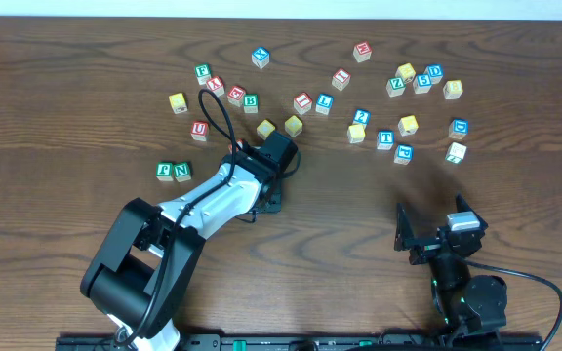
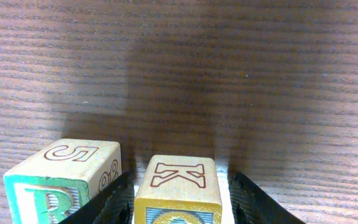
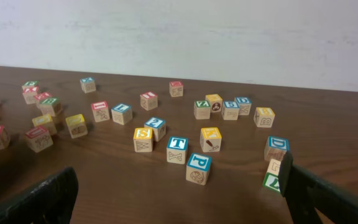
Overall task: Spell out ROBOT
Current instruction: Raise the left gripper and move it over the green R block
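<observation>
Closest to the left wrist camera sits a yellow-bordered cube (image 2: 178,186) with K on its top face. It stands on the wooden table (image 2: 229,62) at bottom centre, between the dark fingers (image 2: 114,202) of the left gripper (image 2: 180,182). Those jaws are partly apart and flank the cube, with a pale sliver of gap on its right side (it rests on the table, not lifted). Just beside it, at lower left, stands a green-bordered cube (image 2: 61,180), its letter cut off by the frame edge. Overhead, the green B cube (image 1: 251,100) lies upper left of centre and the blue T cube (image 1: 385,138) right of centre. At lower right the right gripper (image 1: 435,226) gapes wide, holding nothing.
</observation>
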Tool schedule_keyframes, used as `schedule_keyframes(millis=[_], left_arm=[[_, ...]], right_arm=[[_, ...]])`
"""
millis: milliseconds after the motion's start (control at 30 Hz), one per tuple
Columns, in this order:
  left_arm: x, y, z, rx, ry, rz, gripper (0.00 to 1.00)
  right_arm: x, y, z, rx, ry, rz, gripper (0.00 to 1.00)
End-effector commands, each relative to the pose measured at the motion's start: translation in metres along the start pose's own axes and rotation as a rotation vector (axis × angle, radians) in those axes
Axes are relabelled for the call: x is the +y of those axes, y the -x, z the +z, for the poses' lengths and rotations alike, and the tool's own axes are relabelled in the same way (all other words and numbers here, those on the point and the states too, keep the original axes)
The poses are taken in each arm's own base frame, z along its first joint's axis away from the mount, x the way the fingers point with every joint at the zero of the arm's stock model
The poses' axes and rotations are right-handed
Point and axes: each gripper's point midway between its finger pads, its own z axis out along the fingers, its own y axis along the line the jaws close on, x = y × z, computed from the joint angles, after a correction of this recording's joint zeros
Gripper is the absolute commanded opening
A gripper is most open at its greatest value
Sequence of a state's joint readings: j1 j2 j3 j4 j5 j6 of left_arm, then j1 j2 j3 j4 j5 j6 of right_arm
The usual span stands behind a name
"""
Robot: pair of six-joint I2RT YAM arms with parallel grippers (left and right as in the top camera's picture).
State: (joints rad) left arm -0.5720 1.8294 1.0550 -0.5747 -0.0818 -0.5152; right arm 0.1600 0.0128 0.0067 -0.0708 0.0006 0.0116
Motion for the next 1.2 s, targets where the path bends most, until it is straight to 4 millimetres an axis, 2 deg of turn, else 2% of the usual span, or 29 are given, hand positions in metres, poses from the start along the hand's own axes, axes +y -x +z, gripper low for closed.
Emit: schedule_keyframes(millis=[0,233,533,667,933,1100,1167], left_arm=[[0.005,0.000,-0.001,-0.008,0.013,0.018,0.49],[0.003,0.007,-0.019,-0.052,-0.014,0.018,0.49],[0.004,0.015,-0.051,-0.118,-0.056,0.010,0.49],[0.005,0.019,-0.069,-0.162,-0.075,0.030,0.54],[0.035,0.038,-0.088,-0.286,0.061,0.012,0.62],[0.071,0.050,-0.086,-0.286,0.118,-0.084,0.63],[0.093,0.052,-0.083,-0.265,0.144,-0.137,0.63]], right_arm=[[-0.004,-0.001,0.000,0.004,-0.017,0.011,0.99],[-0.004,-0.001,0.000,0.003,-0.017,0.011,0.99],[-0.004,-0.001,0.000,0.003,-0.017,0.011,0.99],[-0.004,-0.001,0.000,0.003,-0.017,0.011,0.99],[-0.004,-0.001,0.000,0.004,-0.017,0.011,0.99],[-0.004,-0.001,0.000,0.003,-0.017,0.011,0.99],[-0.004,-0.001,0.000,0.004,-0.017,0.011,0.99]])
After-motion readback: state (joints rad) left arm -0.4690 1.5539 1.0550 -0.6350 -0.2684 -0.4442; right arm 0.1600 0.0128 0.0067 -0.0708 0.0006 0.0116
